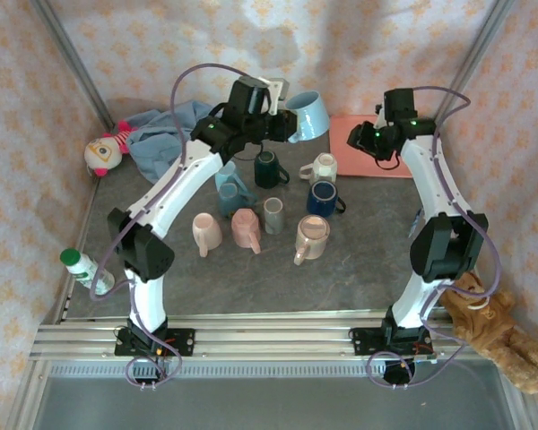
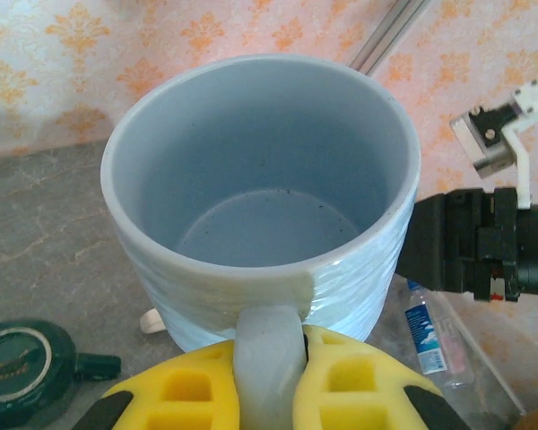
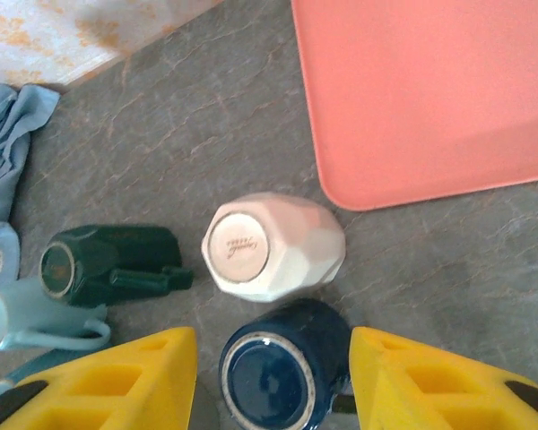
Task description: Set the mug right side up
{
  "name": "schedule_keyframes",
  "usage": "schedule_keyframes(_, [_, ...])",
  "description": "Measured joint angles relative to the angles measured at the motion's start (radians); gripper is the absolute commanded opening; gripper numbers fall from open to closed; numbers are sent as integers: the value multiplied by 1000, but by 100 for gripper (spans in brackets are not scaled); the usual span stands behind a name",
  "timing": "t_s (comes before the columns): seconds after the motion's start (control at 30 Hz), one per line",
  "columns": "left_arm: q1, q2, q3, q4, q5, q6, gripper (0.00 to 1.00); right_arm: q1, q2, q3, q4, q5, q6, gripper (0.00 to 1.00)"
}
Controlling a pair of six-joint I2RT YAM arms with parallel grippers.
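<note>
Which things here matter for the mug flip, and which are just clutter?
Job: pale blue mug in left gripper; navy mug on the table; white mug; green mug.
Clutter: tray; cloth; doll; bottle; teddy.

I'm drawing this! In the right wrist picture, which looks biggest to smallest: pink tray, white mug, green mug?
1. The flat pink tray: largest by far.
2. The white faceted ceramic mug and the dark green ceramic mug: too alike to rank.

White arms (image 1: pixel 175 193) with black joints (image 1: pixel 143 251), lilac cables (image 1: pixel 181 85) looping alongside, green lights (image 1: pixel 213 126) near wrists, yellow recessed fingers (image 3: pixel 117 376), black bases (image 1: pixel 154 342)
</note>
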Motion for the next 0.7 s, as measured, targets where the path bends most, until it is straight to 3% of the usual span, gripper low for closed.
schedule_keyframes(0.27, [-14, 178, 223, -32, -31, 56, 0, -21, 170, 147, -49, 15, -56, 43])
schedule_keyframes(0.57, [-14, 189, 250, -82, -65, 116, 0, -17, 438, 370, -97, 14, -142, 43])
schedule_keyframes(0.7, [-8, 189, 251, -85, -71, 132, 0, -6, 546, 468, -106, 14, -131, 37])
